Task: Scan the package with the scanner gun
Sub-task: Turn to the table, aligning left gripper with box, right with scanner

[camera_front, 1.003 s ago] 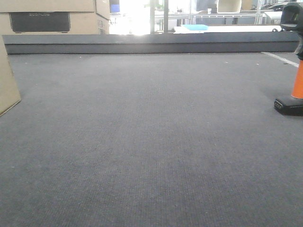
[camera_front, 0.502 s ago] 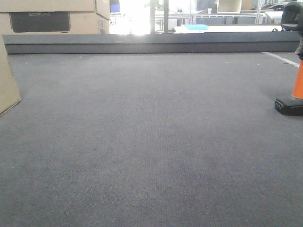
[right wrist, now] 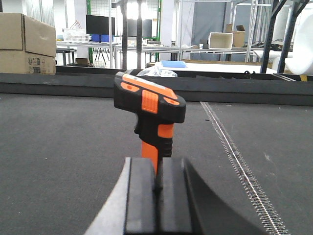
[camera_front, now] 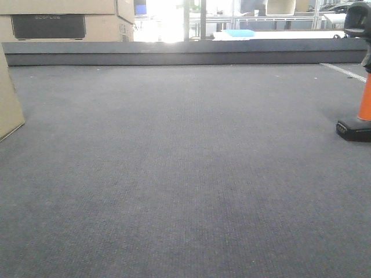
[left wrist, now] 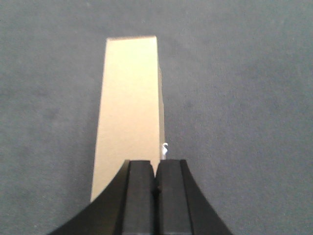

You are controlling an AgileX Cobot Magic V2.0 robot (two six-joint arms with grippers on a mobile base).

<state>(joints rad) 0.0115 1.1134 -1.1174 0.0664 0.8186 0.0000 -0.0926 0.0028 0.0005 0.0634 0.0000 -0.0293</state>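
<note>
The package [left wrist: 129, 98] is a tan cardboard box standing on its narrow edge on the grey carpet. In the front view only its corner [camera_front: 8, 98] shows at the left border. My left gripper [left wrist: 155, 169] hovers above its near end, shut, with nothing between the fingers. A small white tab [left wrist: 165, 149] pokes up at the box's right edge. The scanner gun [right wrist: 149, 105] stands upright on its black foot, with an orange handle and a dark head. It sits at the right border of the front view [camera_front: 362, 107]. My right gripper [right wrist: 157, 169] is shut just in front of the handle, apart from it.
Stacked cartons with a black panel [camera_front: 64, 20] stand at the back left behind a low grey rail [camera_front: 185, 53]. A white seam line [right wrist: 234, 156] runs along the carpet right of the scanner. Shelving and tables fill the background.
</note>
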